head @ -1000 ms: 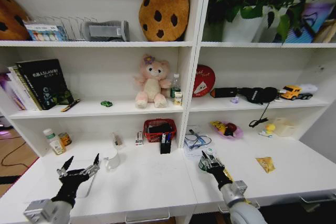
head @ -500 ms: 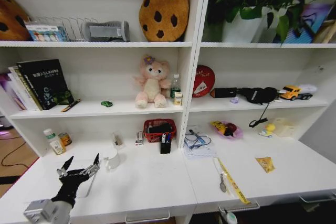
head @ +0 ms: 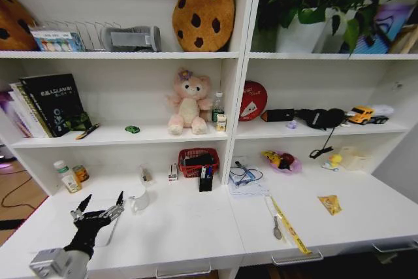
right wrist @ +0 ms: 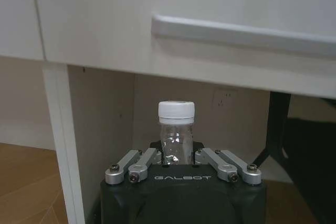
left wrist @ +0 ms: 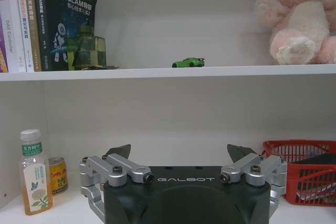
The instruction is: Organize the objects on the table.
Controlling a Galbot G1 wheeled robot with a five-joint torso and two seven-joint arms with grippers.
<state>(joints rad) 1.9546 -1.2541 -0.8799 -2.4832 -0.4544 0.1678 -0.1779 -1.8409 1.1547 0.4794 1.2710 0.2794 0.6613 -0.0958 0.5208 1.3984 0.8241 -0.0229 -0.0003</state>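
My left gripper (head: 102,202) hovers open and empty over the left end of the white table (head: 196,227); the left wrist view shows its fingers spread wide (left wrist: 179,153). My right gripper (right wrist: 177,157) is below the table top, facing a drawer front, shut on a small clear bottle (right wrist: 176,129) with a white cap. A tiny green toy car (head: 132,129) (left wrist: 188,62) sits on the middle shelf, left of the pink bear (head: 189,102). Pens stand in a black holder (head: 206,180) at the back of the table.
On the table are a white mug (head: 138,198), a red basket (head: 198,160), a yellow ruler (head: 287,223) beside a spoon (head: 277,230), a snack packet (head: 330,204), and a tea bottle (head: 65,176) with a can at the far left. A metal drawer handle (right wrist: 241,32) is just above the right gripper.
My right arm, over the table's front right a second ago, has dropped below the table edge and out of the head view. The left arm has not moved.
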